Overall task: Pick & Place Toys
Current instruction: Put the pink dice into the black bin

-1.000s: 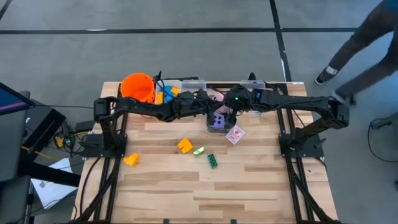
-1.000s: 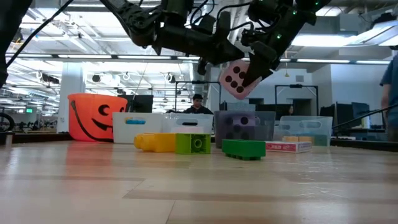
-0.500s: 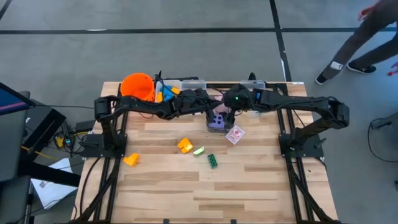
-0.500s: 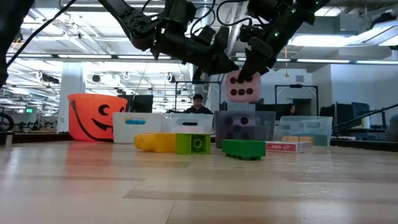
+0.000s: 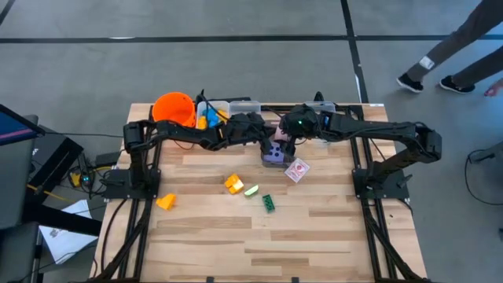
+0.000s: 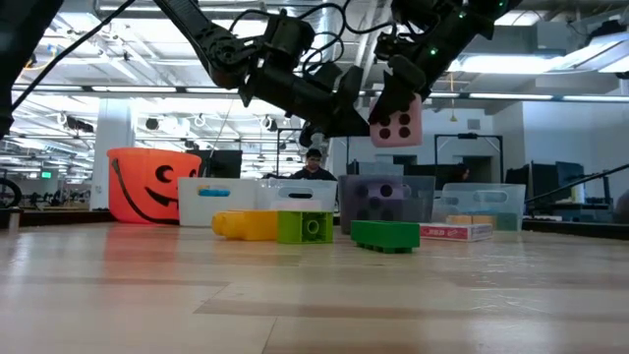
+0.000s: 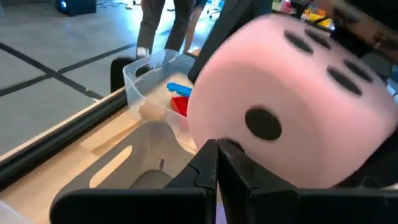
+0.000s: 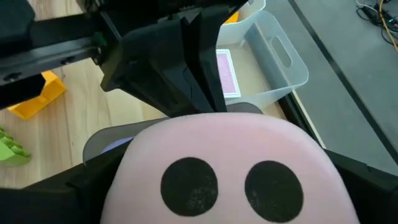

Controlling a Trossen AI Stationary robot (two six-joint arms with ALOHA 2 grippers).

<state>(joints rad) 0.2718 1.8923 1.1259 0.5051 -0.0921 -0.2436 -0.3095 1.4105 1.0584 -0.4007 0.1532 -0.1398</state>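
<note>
Two pincers meet in the air over the desk's far edge. The right pincer (image 6: 405,93) has its fingers wide apart around the pink die (image 6: 398,123), clamped on it above the purple die (image 6: 376,203). The left pincer (image 6: 329,120), fingers together and holding nothing, sits just beside the pink die. Risk, as I judge it: the left fingertips nudge the soft die, so it slips and drops outside the clear bin (image 6: 496,202).

Pale wooden table (image 5: 314,236) with orange bucket (image 5: 174,110), clear bins (image 5: 244,106), scattered blocks (image 5: 269,203), purple die (image 5: 273,155).
</note>
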